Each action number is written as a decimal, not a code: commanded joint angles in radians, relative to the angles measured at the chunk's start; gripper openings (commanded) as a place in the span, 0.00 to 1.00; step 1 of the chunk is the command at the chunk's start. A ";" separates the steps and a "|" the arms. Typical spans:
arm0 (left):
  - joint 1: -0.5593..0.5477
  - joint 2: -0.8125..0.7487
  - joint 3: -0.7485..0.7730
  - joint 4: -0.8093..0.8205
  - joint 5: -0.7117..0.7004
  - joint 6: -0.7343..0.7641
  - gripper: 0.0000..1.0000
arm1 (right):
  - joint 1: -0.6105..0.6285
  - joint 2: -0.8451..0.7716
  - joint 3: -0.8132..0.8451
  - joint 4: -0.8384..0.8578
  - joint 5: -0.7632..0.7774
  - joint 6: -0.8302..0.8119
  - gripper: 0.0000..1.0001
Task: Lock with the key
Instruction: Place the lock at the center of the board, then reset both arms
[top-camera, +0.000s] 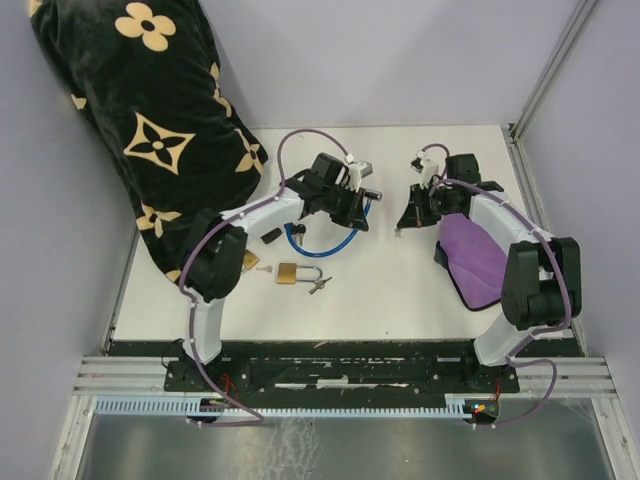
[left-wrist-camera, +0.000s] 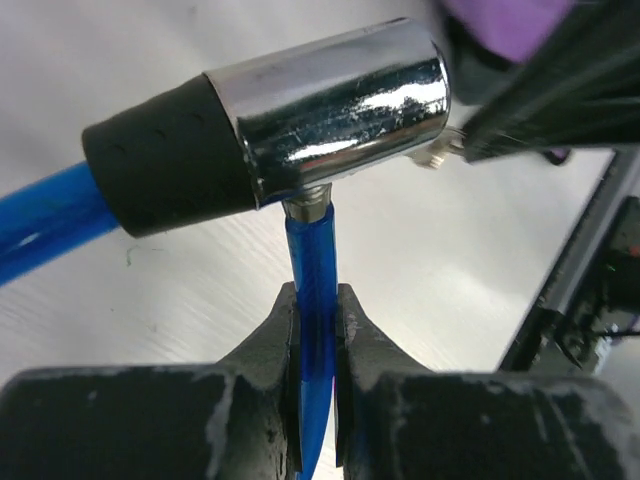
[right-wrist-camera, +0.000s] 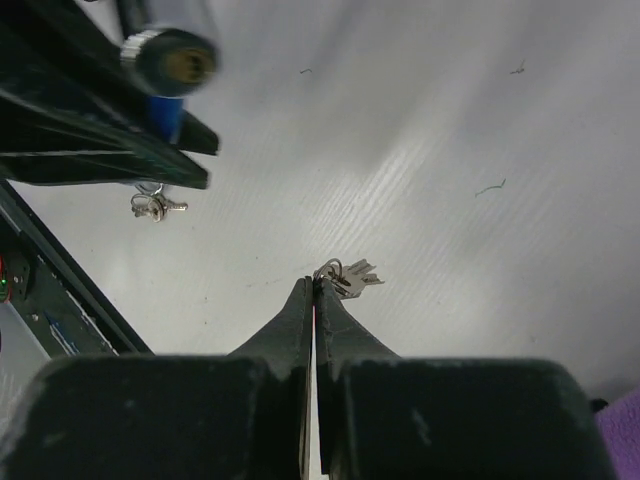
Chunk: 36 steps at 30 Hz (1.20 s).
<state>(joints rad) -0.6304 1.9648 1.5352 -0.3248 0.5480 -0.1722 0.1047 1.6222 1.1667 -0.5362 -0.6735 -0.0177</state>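
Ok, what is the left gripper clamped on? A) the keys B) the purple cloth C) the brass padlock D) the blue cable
D: the left wrist view shows the left gripper pinching the blue cable just below the chrome lock barrel.

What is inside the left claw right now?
The left claw is shut on the blue cable, just below the chrome lock barrel. The cable's stretch deeper between the jaws is covered, so how far it runs cannot be seen.
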 joint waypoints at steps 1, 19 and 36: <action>-0.005 0.134 0.101 0.065 -0.052 -0.111 0.03 | 0.016 0.102 0.038 0.117 -0.049 0.105 0.02; -0.019 0.078 0.129 0.134 -0.354 -0.131 0.70 | 0.013 0.041 0.151 -0.038 0.184 -0.149 0.68; -0.002 -0.818 -0.013 0.034 -0.455 0.052 0.99 | -0.050 -0.437 0.561 -0.211 0.374 0.038 0.99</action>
<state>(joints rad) -0.6357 1.1709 1.4666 -0.1341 0.0872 -0.1719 0.0525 1.1782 1.6588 -0.6563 -0.3111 -0.1192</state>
